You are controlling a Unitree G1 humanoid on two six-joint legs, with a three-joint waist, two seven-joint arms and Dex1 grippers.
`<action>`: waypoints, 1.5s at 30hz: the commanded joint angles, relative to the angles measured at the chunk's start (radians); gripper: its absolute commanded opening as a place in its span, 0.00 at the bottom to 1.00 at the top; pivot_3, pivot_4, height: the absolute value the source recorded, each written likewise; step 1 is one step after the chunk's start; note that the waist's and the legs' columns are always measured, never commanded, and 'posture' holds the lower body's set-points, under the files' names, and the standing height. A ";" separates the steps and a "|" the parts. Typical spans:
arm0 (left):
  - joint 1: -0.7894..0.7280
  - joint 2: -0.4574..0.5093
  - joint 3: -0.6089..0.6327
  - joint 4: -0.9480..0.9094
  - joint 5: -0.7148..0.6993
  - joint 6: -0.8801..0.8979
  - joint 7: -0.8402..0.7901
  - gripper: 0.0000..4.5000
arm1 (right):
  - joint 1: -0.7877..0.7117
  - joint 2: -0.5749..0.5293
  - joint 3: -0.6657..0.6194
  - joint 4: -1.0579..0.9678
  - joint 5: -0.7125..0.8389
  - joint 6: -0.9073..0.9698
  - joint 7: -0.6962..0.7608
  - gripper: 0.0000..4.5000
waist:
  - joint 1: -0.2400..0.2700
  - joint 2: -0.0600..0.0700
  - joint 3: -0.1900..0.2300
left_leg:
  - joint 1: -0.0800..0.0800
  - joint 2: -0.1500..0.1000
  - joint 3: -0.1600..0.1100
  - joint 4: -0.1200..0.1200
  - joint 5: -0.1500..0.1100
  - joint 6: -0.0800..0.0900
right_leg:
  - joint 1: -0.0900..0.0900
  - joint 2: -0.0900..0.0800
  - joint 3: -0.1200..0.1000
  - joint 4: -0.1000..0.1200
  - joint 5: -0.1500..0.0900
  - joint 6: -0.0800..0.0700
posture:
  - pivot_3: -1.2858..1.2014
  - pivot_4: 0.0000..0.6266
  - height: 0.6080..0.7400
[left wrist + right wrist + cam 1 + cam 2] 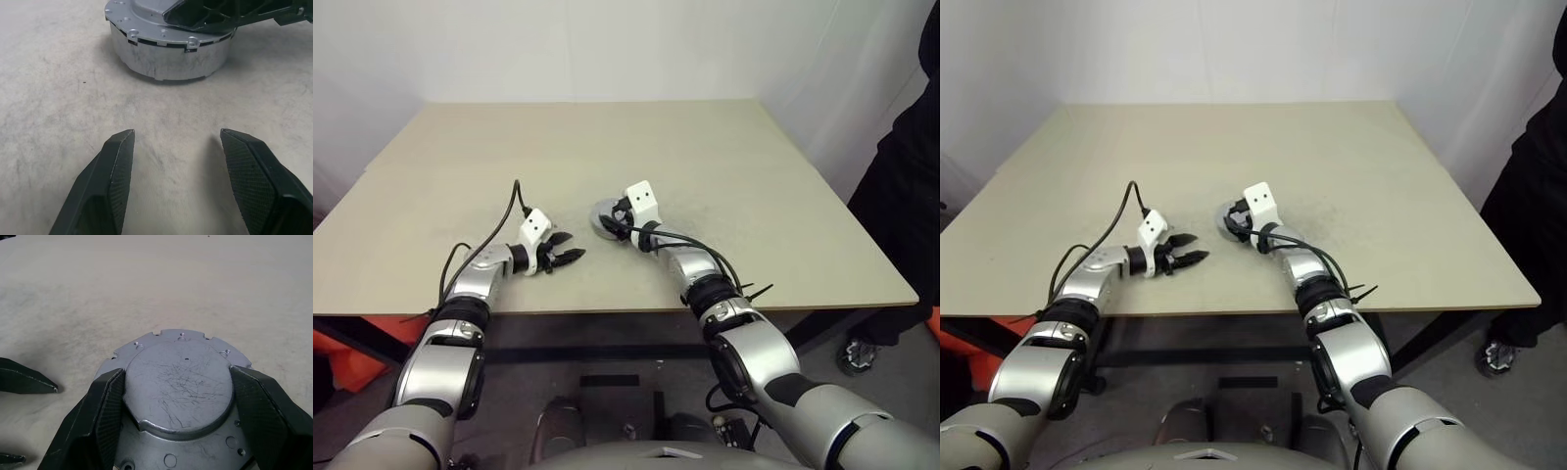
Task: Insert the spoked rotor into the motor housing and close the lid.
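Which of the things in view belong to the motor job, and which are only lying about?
Job: lid, seated on the grey motor housing; right gripper, clasping the lid's raised centre; left gripper, open and empty.
Not the job: table; person standing at its right; orange object under the table.

The lid (178, 387) sits flat on top of the motor housing (168, 61), closed: a dull grey disc with a notched edge, small screw holes and a scratched raised centre. The housing, a short silver drum, stands upright on the table near its middle.
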 commanded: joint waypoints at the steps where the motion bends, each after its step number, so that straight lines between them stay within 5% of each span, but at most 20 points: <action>1: -0.004 0.008 0.006 -0.041 -0.015 -0.001 0.004 0.66 | -0.014 -0.008 -0.008 0.025 -0.011 -0.012 -0.023 0.66 | 0.000 0.000 0.000 | 0.000 0.000 0.000 0.000 0.000 0.000 | 0.000 0.000 0.000 0.000 0.000 0.000 | 0.52 0.00 1.00; 22: 0.005 0.003 0.003 -0.060 -0.019 0.011 0.006 0.66 | -0.023 -0.024 0.005 0.065 -0.031 0.027 -0.005 0.66 | 0.002 0.001 0.000 | 0.000 0.001 0.000 0.000 0.001 -0.002 | 0.000 0.000 0.000 0.000 0.002 -0.002 | 0.52 0.00 1.00; 29: -0.058 -0.049 0.089 -0.069 -0.122 0.131 0.081 0.66 | -0.011 -0.034 0.017 0.073 -0.042 0.070 -0.010 0.66 | 0.003 0.001 0.000 | 0.001 0.001 0.000 0.000 0.001 -0.001 | 0.001 0.000 0.000 0.000 0.001 -0.002 | 0.52 0.00 1.00; 37: -0.161 -0.099 0.147 -0.038 -0.192 0.252 0.137 0.16 | -0.013 -0.040 0.022 0.072 -0.043 0.074 -0.014 0.66 | 0.003 0.001 0.000 | 0.001 0.000 0.001 0.000 0.001 -0.002 | 0.001 0.000 0.000 -0.001 0.002 -0.002 | 0.52 0.00 1.00; 45: -0.206 -0.148 0.117 -0.001 -0.169 0.383 0.192 0.16 | -0.012 -0.044 0.021 0.056 -0.042 0.081 -0.020 0.66 | 0.003 0.001 0.000 | 0.001 0.000 0.001 0.000 0.001 -0.001 | 0.002 0.000 0.000 -0.001 0.002 -0.002 | 0.52 0.00 1.00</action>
